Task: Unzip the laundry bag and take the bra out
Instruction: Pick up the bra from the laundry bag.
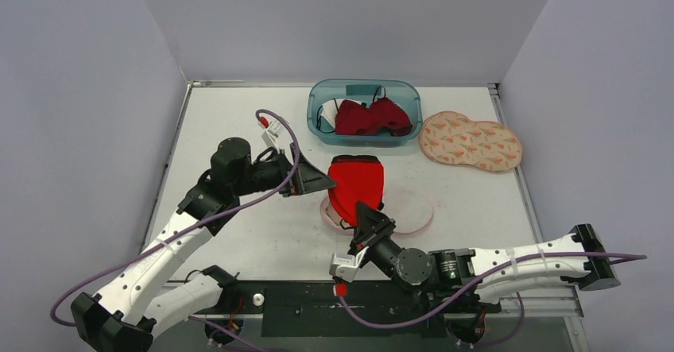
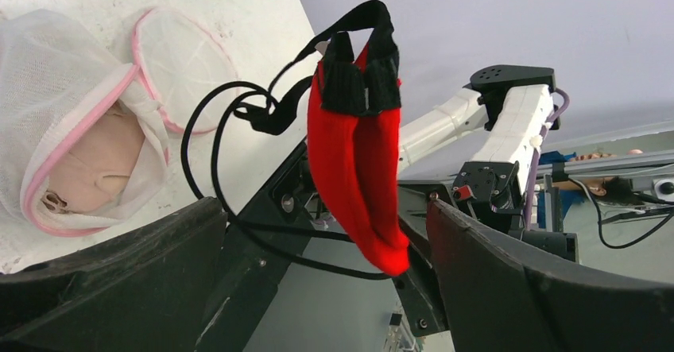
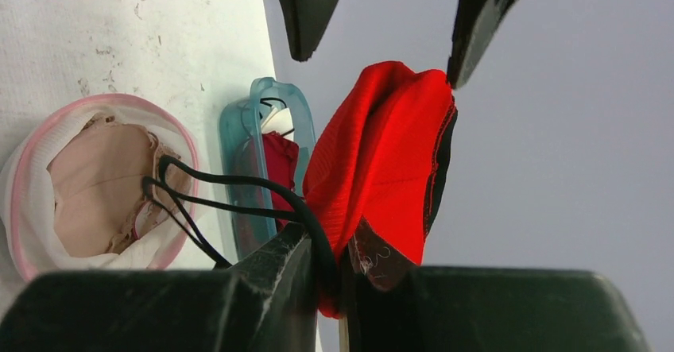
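The red bra (image 1: 355, 183) is out of the laundry bag (image 1: 415, 211) and is held up in the air just above it. The right claw (image 1: 367, 218) is pinched tight on one end of the bra, with a black strap caught in the pinch too. The left claw (image 1: 319, 180) is spread wide, just beside the bra on the left of the bag, and it holds nothing. The bag lies open on the table (image 1: 238, 129), and something soft and tan shows inside it (it is hard to tell what).

The bra looks light and soft. It is folded in half, so it will likely bend and swing when moved. The thin black straps (image 2: 208, 153) loop out toward the bag and could catch on its rim. The best place to hold is probably the thick red cup, since a strap may slip or stretch. A blue bin (image 1: 318, 117) sits past the bag.
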Available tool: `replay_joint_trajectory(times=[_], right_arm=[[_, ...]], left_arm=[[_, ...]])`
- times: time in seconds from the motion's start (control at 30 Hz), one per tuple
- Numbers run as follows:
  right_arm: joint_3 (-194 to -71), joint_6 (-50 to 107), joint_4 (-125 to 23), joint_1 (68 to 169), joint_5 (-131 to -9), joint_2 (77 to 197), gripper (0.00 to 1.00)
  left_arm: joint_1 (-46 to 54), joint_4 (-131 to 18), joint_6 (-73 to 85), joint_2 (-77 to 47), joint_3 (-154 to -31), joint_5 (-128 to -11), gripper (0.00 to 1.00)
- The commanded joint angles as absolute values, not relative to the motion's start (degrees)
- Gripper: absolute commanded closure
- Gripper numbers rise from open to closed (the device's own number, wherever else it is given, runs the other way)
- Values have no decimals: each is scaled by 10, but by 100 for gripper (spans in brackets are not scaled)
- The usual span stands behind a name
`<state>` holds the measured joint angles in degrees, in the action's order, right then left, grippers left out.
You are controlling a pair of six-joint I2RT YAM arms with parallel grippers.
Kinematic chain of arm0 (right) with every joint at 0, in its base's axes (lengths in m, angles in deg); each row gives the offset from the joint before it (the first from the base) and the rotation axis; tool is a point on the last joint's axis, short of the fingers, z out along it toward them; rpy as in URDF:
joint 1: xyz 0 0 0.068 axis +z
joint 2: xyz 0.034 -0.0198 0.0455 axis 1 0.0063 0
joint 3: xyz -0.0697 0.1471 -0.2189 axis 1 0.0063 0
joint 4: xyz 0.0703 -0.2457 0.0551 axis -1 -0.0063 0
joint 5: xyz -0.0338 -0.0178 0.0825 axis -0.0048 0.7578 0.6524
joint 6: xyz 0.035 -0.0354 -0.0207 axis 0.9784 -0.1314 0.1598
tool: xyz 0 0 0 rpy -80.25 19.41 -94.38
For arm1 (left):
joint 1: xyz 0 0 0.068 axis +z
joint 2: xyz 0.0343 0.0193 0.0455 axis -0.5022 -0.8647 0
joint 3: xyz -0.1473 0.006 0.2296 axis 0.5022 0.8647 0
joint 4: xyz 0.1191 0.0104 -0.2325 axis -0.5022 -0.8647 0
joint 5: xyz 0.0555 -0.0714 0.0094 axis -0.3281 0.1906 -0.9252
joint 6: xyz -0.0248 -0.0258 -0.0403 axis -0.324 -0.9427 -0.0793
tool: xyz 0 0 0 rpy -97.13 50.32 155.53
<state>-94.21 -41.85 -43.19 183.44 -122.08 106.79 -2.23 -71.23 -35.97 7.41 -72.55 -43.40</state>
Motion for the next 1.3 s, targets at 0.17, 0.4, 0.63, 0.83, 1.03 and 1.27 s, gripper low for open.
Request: replay_joint_trajectory(times=[0.17, 0.4, 0.63, 0.83, 1.03, 1.27], right_arm=[[-933, -449, -381, 1840, -1233, 1102, 95], [-933, -448, -371, 1840, -1237, 1108, 95], [-932, -450, -367, 1847, -1242, 1115, 95], [-954, -398, -416, 1859, -1241, 1124, 80], [-1007, -215, -491, 1863, -1189, 1122, 9], [-1024, 115, -406, 1804, -1109, 1085, 10]], left_arm=[[-42, -657, -339, 56, -745, -450, 7], [-43, -624, -371, 34, -719, -446, 40], [-50, -609, -374, 14, -710, -447, 64], [-53, -546, -410, 3, -692, -438, 100], [-30, -530, -441, 17, -676, -518, 100], [34, -493, -474, 4, -677, -603, 100]])
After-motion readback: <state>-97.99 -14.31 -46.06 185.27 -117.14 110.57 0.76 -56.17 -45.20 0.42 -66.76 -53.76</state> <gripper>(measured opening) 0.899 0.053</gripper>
